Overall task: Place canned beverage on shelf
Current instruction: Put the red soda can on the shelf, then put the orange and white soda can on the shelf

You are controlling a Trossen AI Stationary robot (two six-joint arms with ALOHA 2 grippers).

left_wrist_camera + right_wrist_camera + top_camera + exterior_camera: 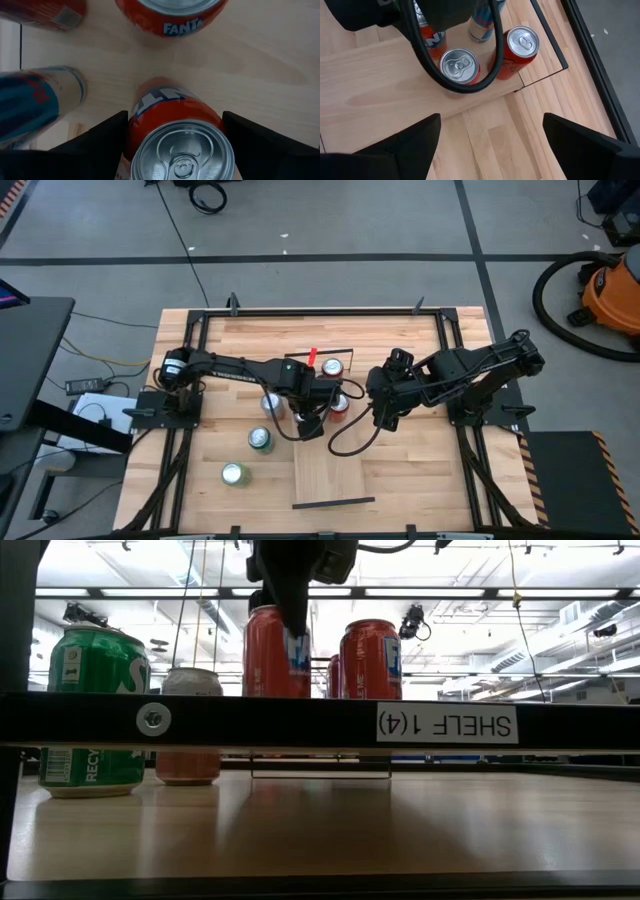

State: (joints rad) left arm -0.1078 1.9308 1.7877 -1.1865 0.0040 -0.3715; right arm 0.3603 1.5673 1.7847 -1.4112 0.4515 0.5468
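Here the orange can (175,135) stands upright on the shelf (330,470), between the spread fingers (100,137) of the left gripper (312,418); whether the pads touch its sides cannot be told. It looks like a placement at the moment of setting down or release, since the can's base seems to rest on the pale board. The left wrist view looks straight down on its lid and shows a second orange can (172,15) just beyond it, plus a blue-and-silver can (35,105) on the board too. The low view adds what the others cannot (height): the cans stand level, and the gripper comes down over the nearer one. The right gripper (383,412) hovers just beside the shelf, spread and empty; its camera sees two lids and a black cable looping over them. Only the high view shows two green cans (260,439) waiting on the bench, well apart from the shelf.
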